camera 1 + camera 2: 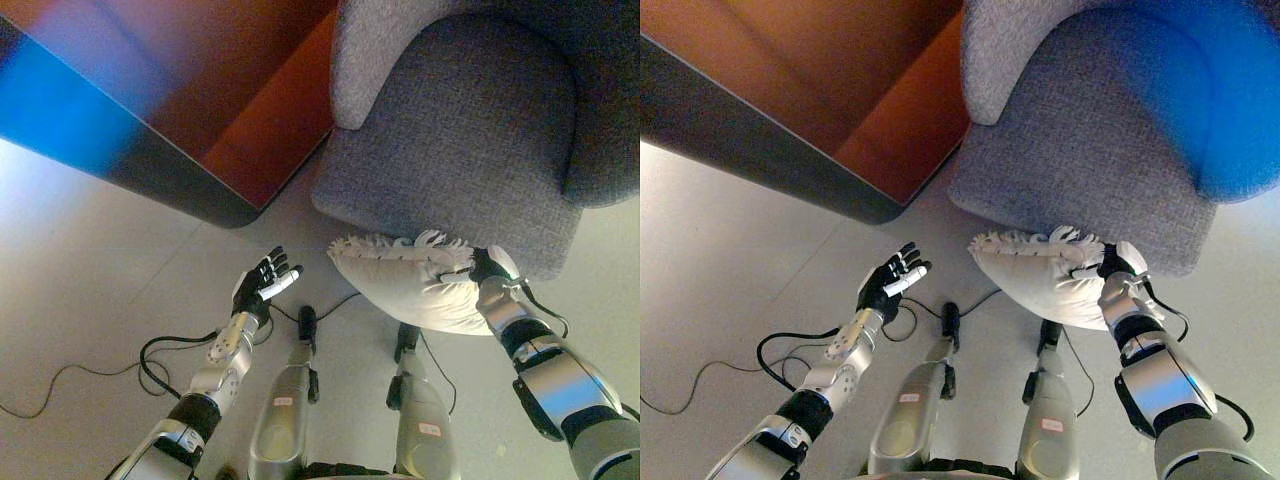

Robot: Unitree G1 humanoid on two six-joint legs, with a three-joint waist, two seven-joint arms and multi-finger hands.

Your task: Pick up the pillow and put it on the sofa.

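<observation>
A cream pillow (pixel 410 280) with a fringed edge rests against the front of the grey sofa (pixel 460 130). My right hand (pixel 490 268) is open at the pillow's right end, about to close on it. My left hand (pixel 265 285) is open and empty, fingers spread, to the left of the pillow and apart from it. The pillow (pixel 1040 275) sits level with the sofa's front edge (pixel 1070 215), below the seat cushion.
A reddish-brown table top (pixel 240 90) with a dark edge stands to the left of the sofa. Pale floor (pixel 80 260) lies around me.
</observation>
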